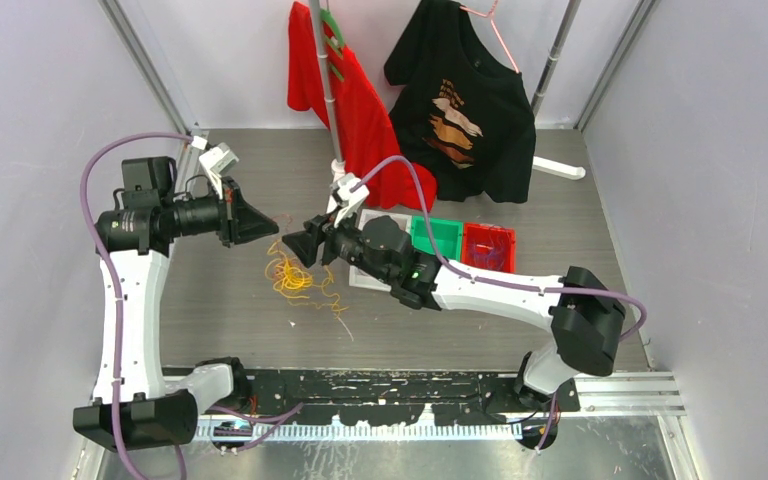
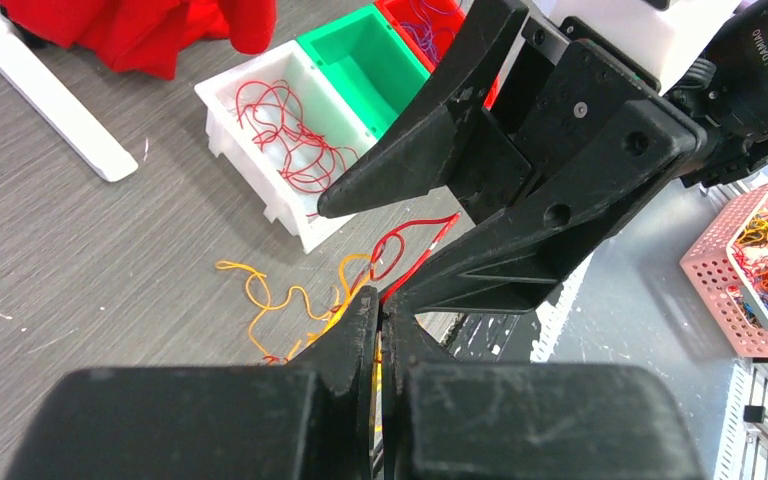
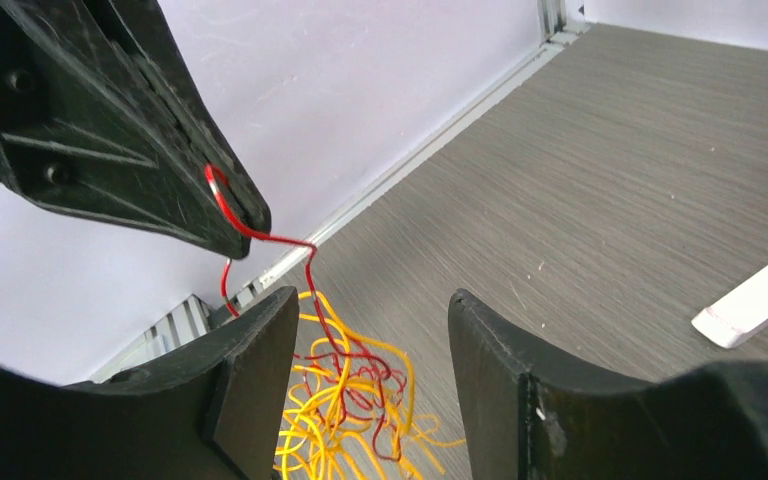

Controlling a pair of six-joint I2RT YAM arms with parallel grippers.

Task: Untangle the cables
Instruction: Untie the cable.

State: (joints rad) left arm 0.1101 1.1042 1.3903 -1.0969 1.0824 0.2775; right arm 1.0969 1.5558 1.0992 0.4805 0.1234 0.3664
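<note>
Fingers (image 2: 360, 330) of the left gripper (image 2: 378, 310) are pressed together on one red cable (image 3: 217, 188), pinching it at their tips above the tabletop (image 1: 210, 300). From that pinch the strand bends and drops into a heap of cables (image 1: 295, 275), mostly yellow with some red wound through, which lies a little left of the tabletop's middle, about halfway between its near and far edges. The right gripper (image 3: 372, 300) faces the left one closely, just over the heap, with its jaws spread apart. The lifted red strand runs down through the gap between them, close to one finger, and whether it touches that finger cannot be told. Just right of the tabletop's middle three bins stand side by side in a row reaching toward the right edge. The white bin (image 2: 250, 165), nearest the heap and partly under the right arm in the top view, holds loose red cables. The green bin (image 2: 355, 65) sits next to it, and the red bin (image 2: 400, 15) beyond holds a few purple strands. A pink basket (image 2: 730, 320) with mixed coloured wires stands on a paler surface past the tabletop's edge, seen only from the left wrist. At the far edge a red shirt (image 1: 360, 120) and a black shirt (image 1: 475, 110) hang side by side, their hems reaching the tabletop.
</note>
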